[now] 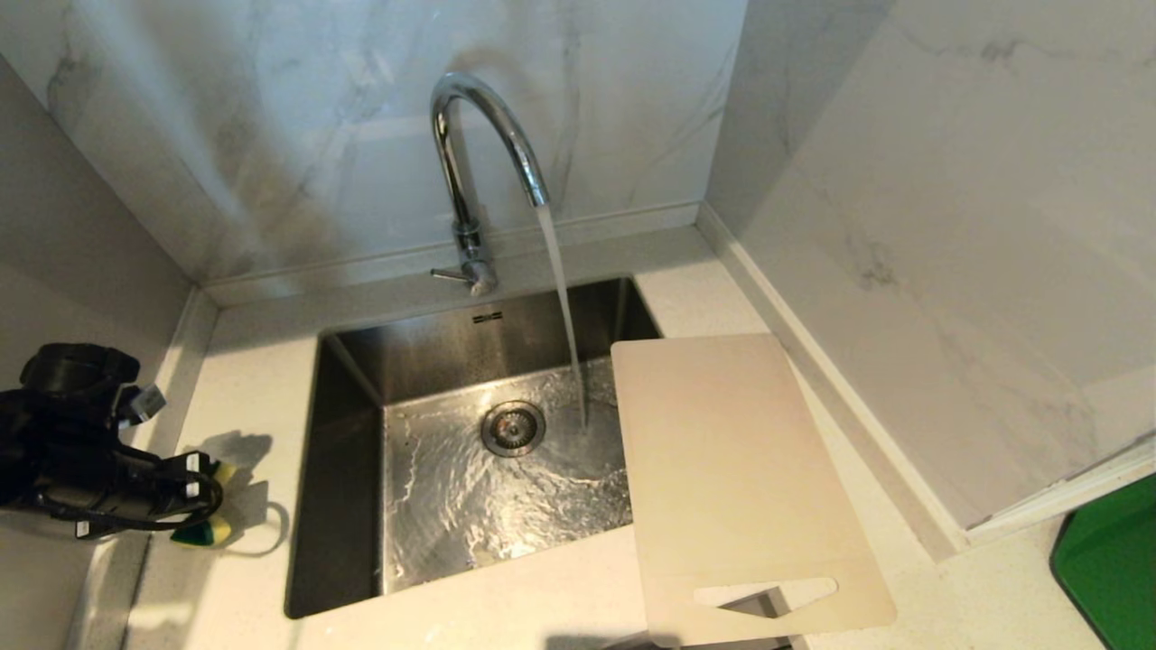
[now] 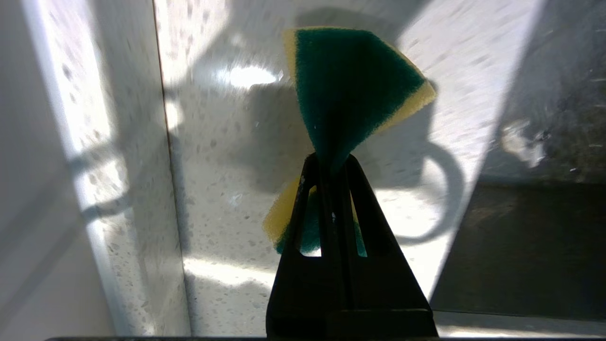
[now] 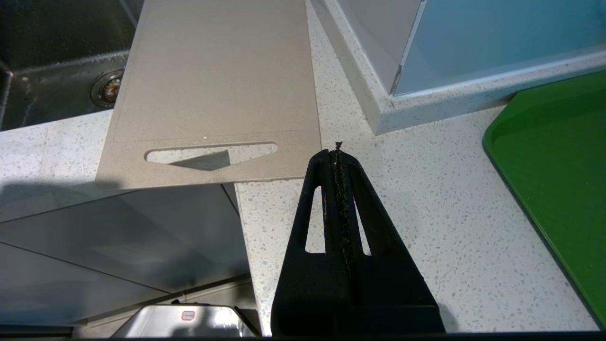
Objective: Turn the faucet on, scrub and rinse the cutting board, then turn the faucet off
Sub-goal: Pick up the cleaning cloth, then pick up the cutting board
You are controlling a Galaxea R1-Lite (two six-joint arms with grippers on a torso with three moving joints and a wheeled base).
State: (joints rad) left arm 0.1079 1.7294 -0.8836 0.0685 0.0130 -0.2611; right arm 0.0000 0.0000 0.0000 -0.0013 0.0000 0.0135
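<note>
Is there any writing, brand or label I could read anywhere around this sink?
None can be read.
Small dark mark on the sink back wall, below the faucet: too small to read.
Red-and-white label on a metal part at the counter's near edge, in the right wrist view: blurred.

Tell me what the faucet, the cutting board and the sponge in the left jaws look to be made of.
Faucet: polished chromed metal, judging by its mirror-like reflections.
Cutting board: probably plastic; thin, matte, cream-white, with a cleanly cut slot handle.
Sponge: soft yellow foam with a fuzzy green scouring layer; it is pinched thin between the shut jaws of the left gripper.
</note>
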